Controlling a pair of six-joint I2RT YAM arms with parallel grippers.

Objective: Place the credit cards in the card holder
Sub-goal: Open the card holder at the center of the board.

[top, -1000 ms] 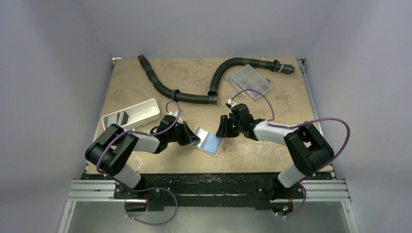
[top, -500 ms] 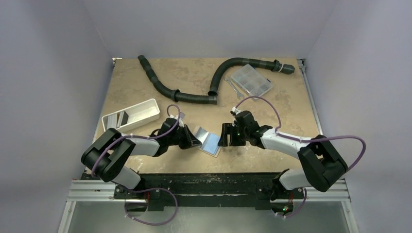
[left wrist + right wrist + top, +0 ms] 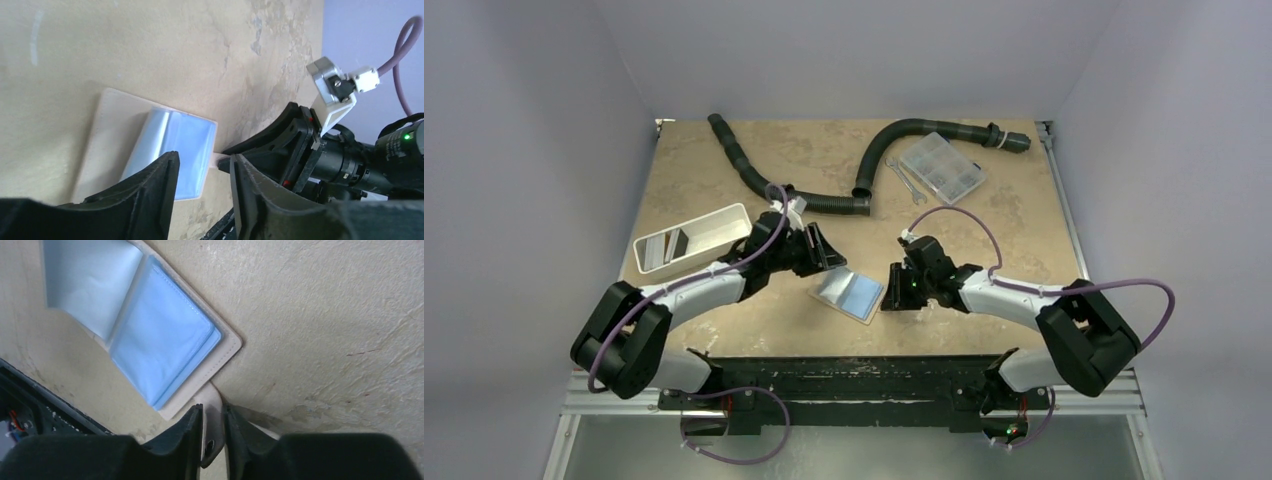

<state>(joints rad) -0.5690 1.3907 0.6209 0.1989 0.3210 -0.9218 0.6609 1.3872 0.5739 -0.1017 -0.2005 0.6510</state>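
The right gripper [image 3: 212, 416] is closing on the snap tab [image 3: 210, 399] of the card holder [image 3: 165, 347], which lies spread open, pale blue side up, close to the middle of the counter's [image 3: 686, 180] near edge. The left gripper [image 3: 205, 161] hangs released and empty just above the holder's other side.

The tab is a small, thin hold. Any sideways pull could make it slip out or drag the whole holder across the surface. With only that one corner pinned, the free flap could rise or fold shut when a card is pushed in. The soft inner sleeves could also buckle, so a card may catch on an edge instead of sliding in.

The fingers cover most of the tab, so the depth of the grip cannot be judged. No view shows plainly where the sleeves open.

Toward the left edge, the credit cards [image 3: 674, 243] appear to stand in the white tray [image 3: 724, 232]. They are too small to count, and their thinness against the tray wall would make them awkward to pick up.

Along the far edge lie a corrugated hose [image 3: 754, 176] and, nearer the far right corner, a clear compartment box [image 3: 941, 168].
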